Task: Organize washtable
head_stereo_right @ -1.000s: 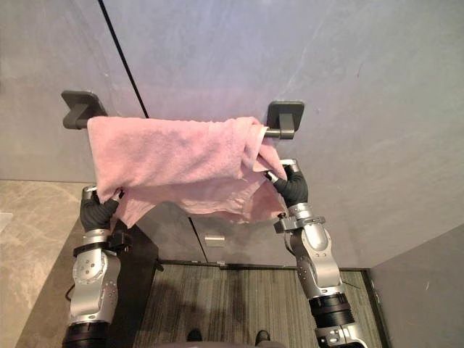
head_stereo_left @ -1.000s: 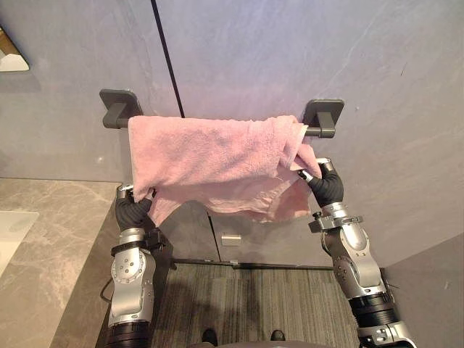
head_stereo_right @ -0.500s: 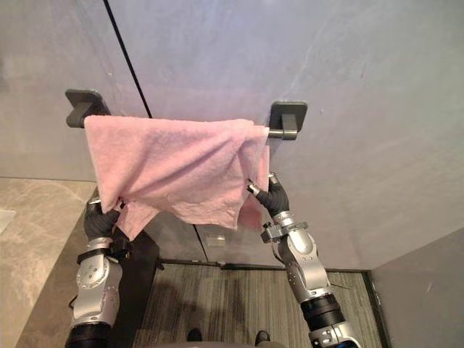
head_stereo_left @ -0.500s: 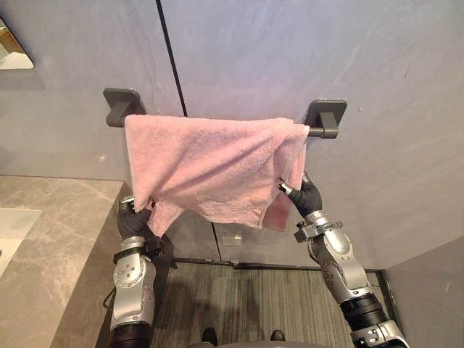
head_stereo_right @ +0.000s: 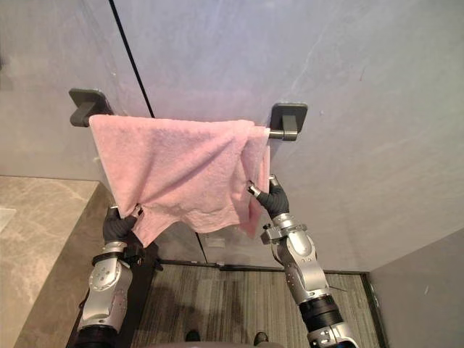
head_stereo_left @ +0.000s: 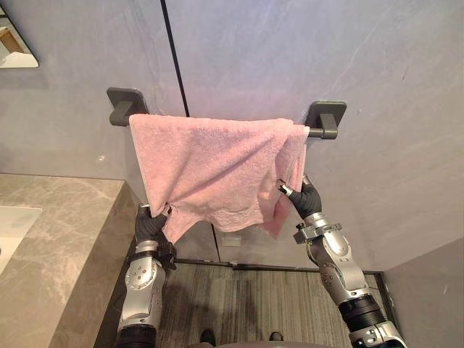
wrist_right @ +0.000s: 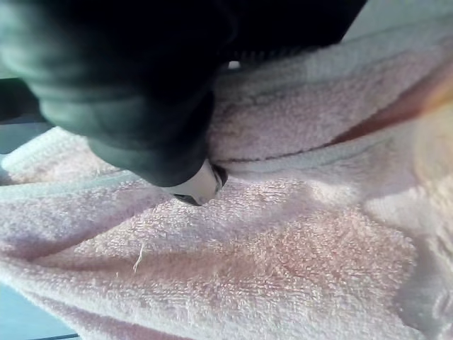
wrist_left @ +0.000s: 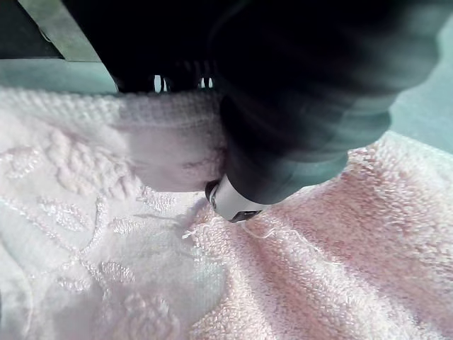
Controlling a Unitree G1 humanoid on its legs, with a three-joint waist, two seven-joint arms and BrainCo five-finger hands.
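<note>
Pink towel (head_stereo_left: 217,163) hangs draped over the dark wall bar (head_stereo_left: 321,133), bunched toward the bar's 3 o'clock end. The left hand (head_stereo_left: 151,223) sits at the towel's 7 o'clock corner, its fingers pinched on the hem and the cloth pulled taut toward it. The right hand (head_stereo_left: 304,201) is at 4 o'clock, fingers closed on the hanging edge. A marble counter (head_stereo_left: 51,239) lies at 8 o'clock.

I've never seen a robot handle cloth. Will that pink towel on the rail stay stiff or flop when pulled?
Probably floppy: the pink towel drapes over the rail in folds and bunches where the left hand and right hand pinch it. Its fuzzy pile likely resists slipping from their grip.
</note>
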